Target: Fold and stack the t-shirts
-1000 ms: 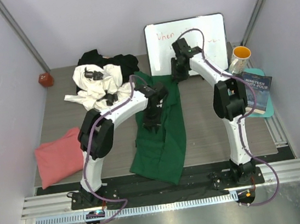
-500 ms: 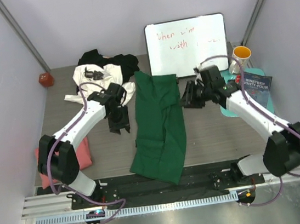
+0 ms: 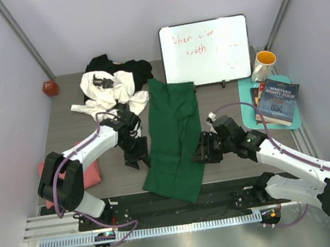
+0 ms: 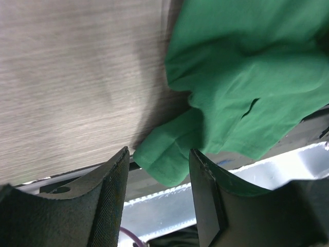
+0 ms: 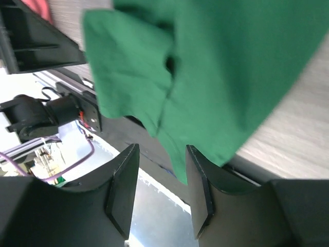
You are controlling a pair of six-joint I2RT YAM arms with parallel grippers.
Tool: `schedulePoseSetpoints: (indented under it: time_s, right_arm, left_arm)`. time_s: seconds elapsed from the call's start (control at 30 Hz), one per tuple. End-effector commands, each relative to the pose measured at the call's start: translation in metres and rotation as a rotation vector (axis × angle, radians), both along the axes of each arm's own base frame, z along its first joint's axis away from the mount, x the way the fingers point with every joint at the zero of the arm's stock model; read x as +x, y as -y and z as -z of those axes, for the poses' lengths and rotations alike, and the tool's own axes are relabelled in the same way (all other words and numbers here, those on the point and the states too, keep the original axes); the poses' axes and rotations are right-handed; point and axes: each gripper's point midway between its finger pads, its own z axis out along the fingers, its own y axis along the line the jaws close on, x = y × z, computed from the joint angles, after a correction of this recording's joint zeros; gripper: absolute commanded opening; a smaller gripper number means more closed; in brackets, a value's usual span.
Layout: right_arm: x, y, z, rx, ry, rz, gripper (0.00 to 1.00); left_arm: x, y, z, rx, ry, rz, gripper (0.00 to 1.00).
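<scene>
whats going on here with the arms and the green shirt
Two robot arms are folding t-shirts. The dark green t-shirt lies as a long strip down the middle of the table, near end over the edge. The left gripper and right gripper flank that end, both open, holding nothing. The white tee, black tee and salmon pink tee lie off to the left.

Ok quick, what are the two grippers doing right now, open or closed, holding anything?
Left gripper: open, holding nothing, beside the dark green t-shirt.
Right gripper: open, holding nothing, at the same shirt's other side.
</scene>
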Motion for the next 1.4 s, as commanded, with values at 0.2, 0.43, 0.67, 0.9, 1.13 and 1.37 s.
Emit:
schedulePoseSetpoints:
  time_s: [0.2, 0.43, 0.67, 0.9, 1.13, 1.37]
  right_arm:
    - [-0.034, 0.008, 0.032, -0.062, -0.076, 0.055, 0.49]
    - [-0.063, 0.015, 0.057, -0.117, -0.140, 0.048, 0.49]
    - [-0.077, 0.019, 0.073, -0.115, -0.171, 0.043, 0.54]
    - [-0.078, 0.010, 0.076, -0.105, -0.164, 0.019, 0.56]
    - [-0.078, 0.003, 0.085, -0.079, -0.172, 0.017, 0.56]
    - [-0.074, 0.002, 0.094, -0.130, -0.178, 0.006, 0.56]
  left_arm:
    - [-0.014, 0.010, 0.008, -0.092, -0.035, 0.035, 0.51]
    - [-0.018, 0.012, 0.010, -0.110, -0.062, 0.046, 0.52]
    - [-0.023, 0.014, 0.015, -0.121, -0.104, 0.059, 0.52]
    - [-0.019, -0.002, 0.003, -0.033, -0.051, 0.052, 0.51]
    - [-0.023, 0.004, -0.014, -0.088, -0.043, 0.081, 0.51]
    - [-0.029, 0.005, 0.004, -0.085, -0.114, 0.085, 0.51]
